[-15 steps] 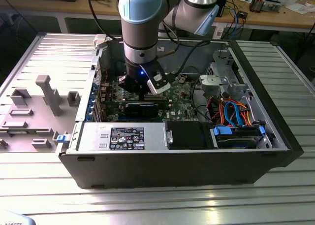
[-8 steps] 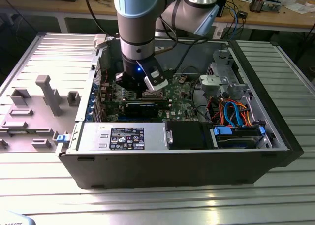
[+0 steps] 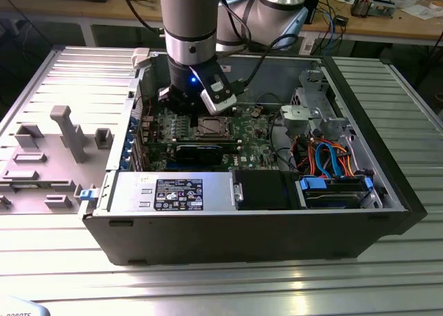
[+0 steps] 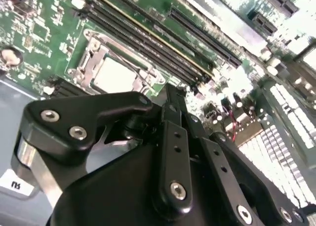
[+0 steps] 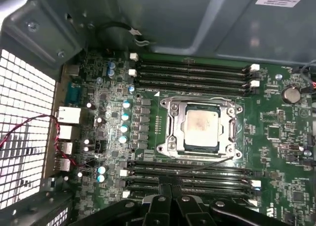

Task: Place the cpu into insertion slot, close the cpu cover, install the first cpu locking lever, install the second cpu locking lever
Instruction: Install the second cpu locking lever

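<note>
The cpu (image 5: 201,128), a dull silver square, lies in the insertion slot (image 5: 168,148) on the green board. The cpu cover (image 5: 170,118), a silvery frame, lies flat around it. A thin wire locking lever (image 5: 202,164) runs slanted along the socket edge nearest my fingers. My gripper (image 5: 172,194) hovers just off that edge, shut and holding nothing. In the second wrist view the gripper (image 4: 170,90) ends beside the socket and the cpu (image 4: 114,73). In the exterior view the gripper (image 3: 178,103) hangs inside the open computer case, just left of the insertion slot (image 3: 210,127).
Long black memory slots (image 5: 192,70) flank the socket on both sides. A black card with a green stripe (image 3: 197,150), a power supply (image 3: 173,191) and a drive cage with blue and orange cables (image 3: 332,160) fill the case. A grey fixture (image 3: 55,143) stands on the exterior view's left.
</note>
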{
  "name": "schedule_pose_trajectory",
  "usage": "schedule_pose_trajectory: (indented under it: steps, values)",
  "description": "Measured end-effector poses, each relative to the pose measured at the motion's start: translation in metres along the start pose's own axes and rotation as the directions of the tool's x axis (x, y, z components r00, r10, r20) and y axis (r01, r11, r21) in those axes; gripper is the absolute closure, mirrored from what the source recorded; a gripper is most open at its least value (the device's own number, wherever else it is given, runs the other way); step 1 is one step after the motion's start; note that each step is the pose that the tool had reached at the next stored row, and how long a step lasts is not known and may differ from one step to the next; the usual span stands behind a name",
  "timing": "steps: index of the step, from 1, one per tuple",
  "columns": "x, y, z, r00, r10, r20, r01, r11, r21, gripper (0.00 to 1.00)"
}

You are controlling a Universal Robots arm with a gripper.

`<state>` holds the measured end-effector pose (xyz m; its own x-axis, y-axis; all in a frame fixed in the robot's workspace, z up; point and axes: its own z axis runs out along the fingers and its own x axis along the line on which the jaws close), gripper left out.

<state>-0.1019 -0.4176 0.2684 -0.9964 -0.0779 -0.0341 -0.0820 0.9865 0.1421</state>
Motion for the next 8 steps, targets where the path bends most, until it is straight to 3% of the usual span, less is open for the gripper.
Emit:
schedule_pose_trajectory:
  steps: [2, 4, 5, 8]
  values:
    - [-0.0125, -0.0011, 0.0008, 1.0, 0.001, -0.0044, -0.001, 1.0, -0.0003, 0.89]
    - [-0.0221, -0.0027, 0.0062, 0.9999, 0.002, -0.0105, -0.002, 1.0, -0.0009, 0.89]
    - [-0.024, -0.0033, 0.0092, 0.9999, 0.002, -0.0136, -0.002, 1.0, -0.001, 0.89]
    - [-0.0239, -0.0039, 0.0152, 0.9999, 0.002, -0.014, -0.002, 1.0, -0.0011, 0.89]
